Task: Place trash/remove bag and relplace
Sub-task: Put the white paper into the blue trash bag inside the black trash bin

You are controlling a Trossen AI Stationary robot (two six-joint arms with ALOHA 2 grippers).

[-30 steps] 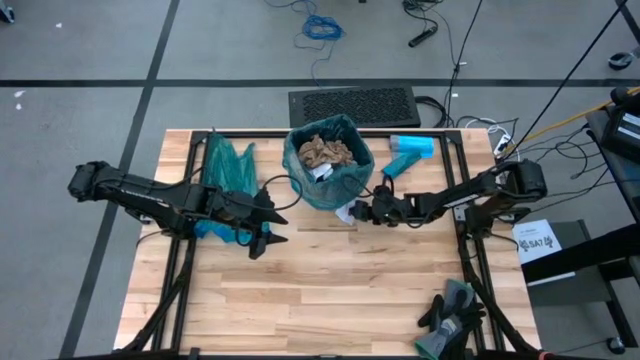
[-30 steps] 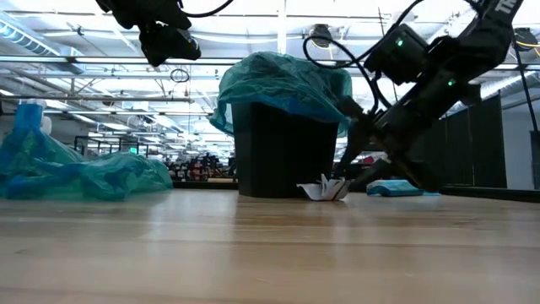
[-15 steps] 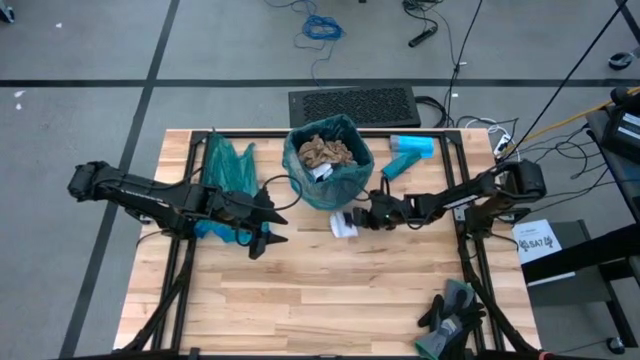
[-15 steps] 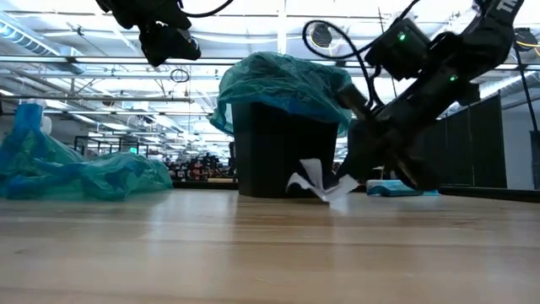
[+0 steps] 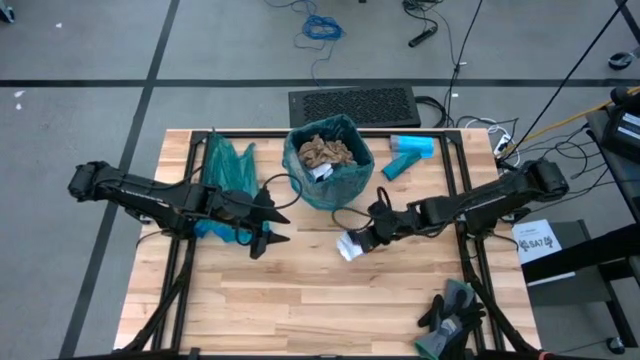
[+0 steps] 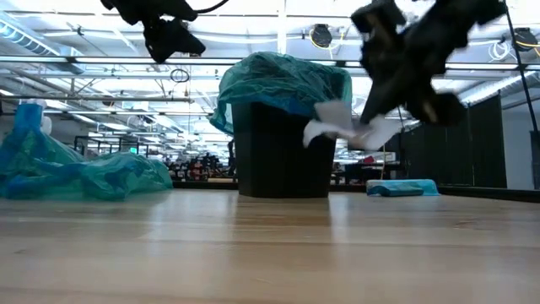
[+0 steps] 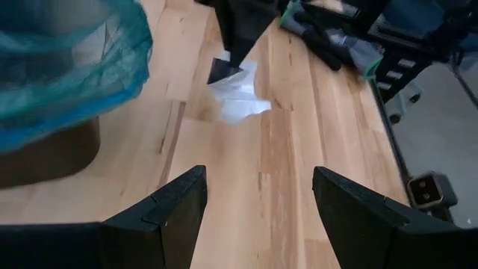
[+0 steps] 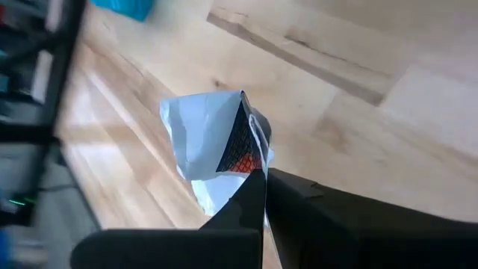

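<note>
White crumpled wrapper (image 5: 348,245) hung limp, pinched at one corner by my right gripper (image 5: 364,240) above the table (image 5: 300,310) near the bin (image 5: 328,165); left gripper (image 5: 272,226) hovered spread; light, flimsy, I judged

Bare table (image 5: 330,300) (bin (image 5: 330,172) beyond)

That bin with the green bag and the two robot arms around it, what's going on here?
The robot is tidying trash into the bin, which has a green bag and already holds crumpled brown paper. The right gripper is shut on a white wrapper and holds it clear of the table, in front of the bin. The left gripper hangs open beside the bin, holding nothing. A spare green bag lies on the table's left side.
</note>
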